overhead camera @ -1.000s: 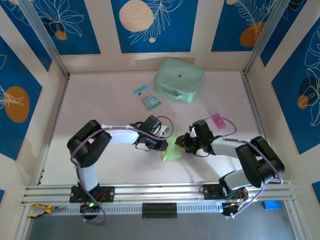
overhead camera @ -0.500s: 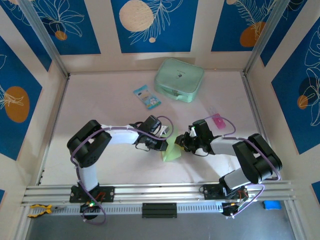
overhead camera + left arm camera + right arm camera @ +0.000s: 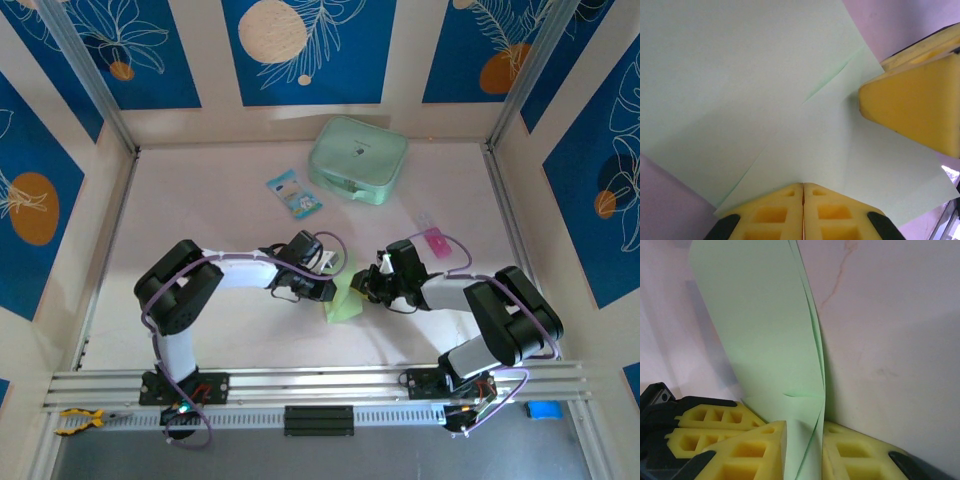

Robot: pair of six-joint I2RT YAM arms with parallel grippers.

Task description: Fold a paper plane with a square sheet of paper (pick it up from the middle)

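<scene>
Where the two arms meet over the near middle of the pale pink table (image 3: 200, 200), one sheet of paper (image 3: 343, 303) is held low at the table top between them. It is thin, matte, pale green and unmarked, already creased, with straight fold lines and overlapping layers running to a point.

The left gripper (image 3: 803, 192) has its yellow foam pads pressed together on the sheet's lower edge, right where a crease ends. The right gripper (image 3: 804, 440) has its two ribbed yellow fingers a little apart, with the sheet's curved layers standing upright in the narrow gap, not squeezed flat.

Three other things lie on the table, one of each, all well apart from the paper. At the back is a thick mint-green zip case (image 3: 358, 160) with rounded corners. Left of it is a small blue-and-white printed packet (image 3: 294, 193). Near the right arm is a small pink item (image 3: 436, 241), too small to identify.
</scene>
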